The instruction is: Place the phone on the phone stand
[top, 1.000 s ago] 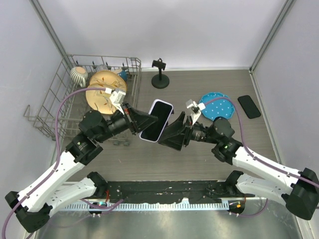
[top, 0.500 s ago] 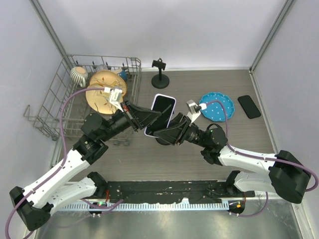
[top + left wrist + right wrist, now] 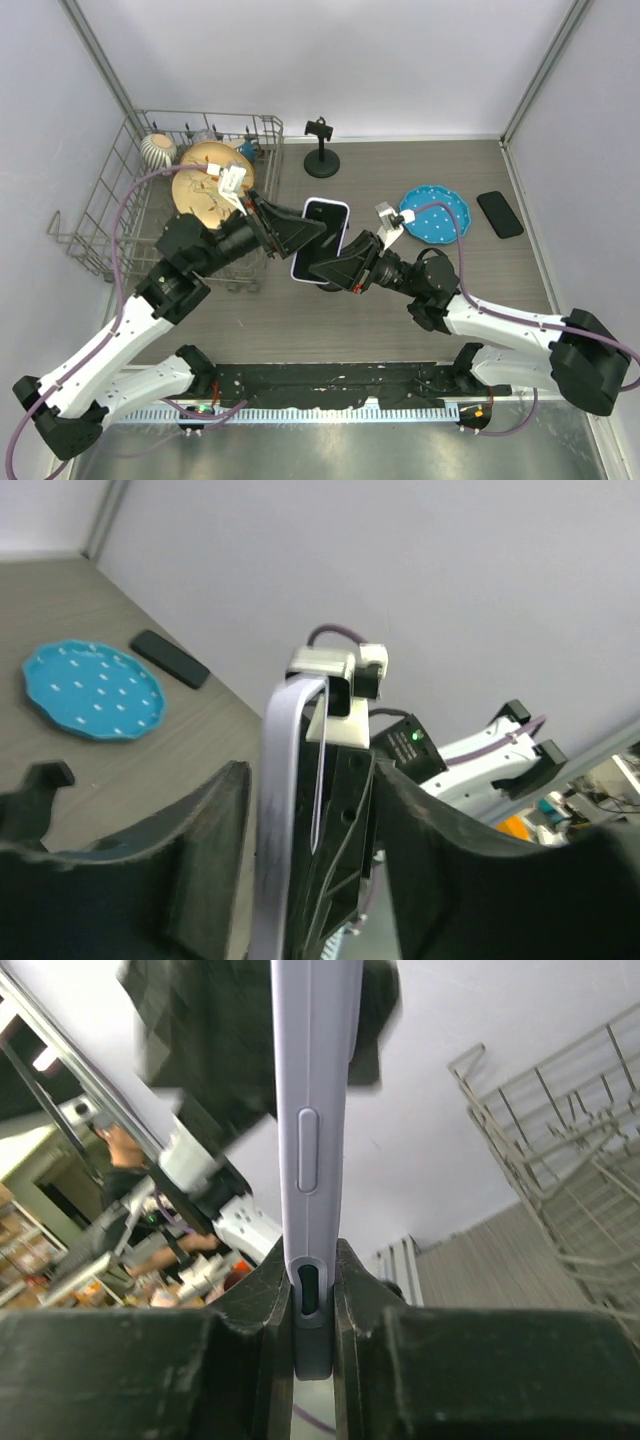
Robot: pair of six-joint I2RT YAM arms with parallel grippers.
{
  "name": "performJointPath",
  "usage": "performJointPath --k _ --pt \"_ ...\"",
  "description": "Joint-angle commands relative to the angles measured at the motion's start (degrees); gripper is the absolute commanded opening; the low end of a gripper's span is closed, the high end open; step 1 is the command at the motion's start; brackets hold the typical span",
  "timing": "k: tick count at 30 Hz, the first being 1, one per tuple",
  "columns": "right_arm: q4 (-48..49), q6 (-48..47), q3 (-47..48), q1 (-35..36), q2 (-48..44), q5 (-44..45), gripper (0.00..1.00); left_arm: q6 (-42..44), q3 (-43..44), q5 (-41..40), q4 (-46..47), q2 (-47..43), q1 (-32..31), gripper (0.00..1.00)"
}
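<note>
A phone (image 3: 322,235) in a lavender case is held upright, edge-on, above the table's middle. My right gripper (image 3: 332,268) is shut on its lower end; in the right wrist view the phone (image 3: 312,1110) rises from between the two pads, with the right gripper (image 3: 313,1295) pressed against both of its faces. My left gripper (image 3: 308,232) stands open around the phone's side. In the left wrist view the phone (image 3: 283,780) sits between the left gripper's (image 3: 310,780) spread fingers with a gap showing. The black phone stand (image 3: 320,150) is at the back centre, upright and apart from both arms.
A wire dish rack (image 3: 120,200) holding plates and a bowl fills the back left, close behind my left arm. A blue plate (image 3: 435,212) and a black phone (image 3: 499,214) lie at the right.
The right gripper has closed on the phone's lower end. The left gripper, shut on the phone before, has opened. The phone has shifted slightly toward the back.
</note>
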Motion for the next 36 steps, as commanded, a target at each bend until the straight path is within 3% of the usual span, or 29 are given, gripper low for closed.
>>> performJointPath --k 1,8,13,18,20,22,24,29,32,36 --pt "-13.1 -11.7 3.6 0.0 -7.3 -7.0 0.01 7.8 11.9 0.6 -17.7 0.5 0.2 0.64" --pt "-31.9 -23.3 7.8 0.0 -12.7 -15.0 0.01 13.3 20.8 7.4 -34.3 2.9 0.2 0.69" --pt "-37.6 -26.5 10.0 0.0 -12.7 -19.4 0.01 16.7 25.2 15.9 -41.2 8.4 0.2 0.58" --pt "-40.5 -28.7 11.1 0.0 -13.3 -19.2 0.01 16.4 26.0 22.9 -40.4 10.5 0.2 0.40" --pt "-41.4 -29.7 11.2 0.0 -13.4 -19.0 0.01 16.7 25.5 23.6 -40.2 10.5 0.2 0.38" --pt "-42.4 -30.2 11.3 -0.1 -13.7 -18.9 0.01 16.9 24.8 25.0 -40.0 10.1 0.3 0.42" --pt "-43.0 -31.1 11.4 0.0 -13.8 -18.8 0.01 17.3 24.4 25.9 -39.8 9.7 0.2 0.54" --pt "-43.9 -32.1 11.4 0.0 -15.1 -18.4 0.01 19.0 23.3 26.5 -41.4 8.4 0.3 0.57" --pt "-42.3 -31.2 11.3 0.0 -15.3 -19.4 0.01 19.2 22.3 27.2 -40.9 8.1 0.3 0.45" --pt "-40.7 -29.7 11.3 0.0 -15.0 -20.5 0.01 17.5 20.9 27.9 -38.1 7.9 0.2 0.38"
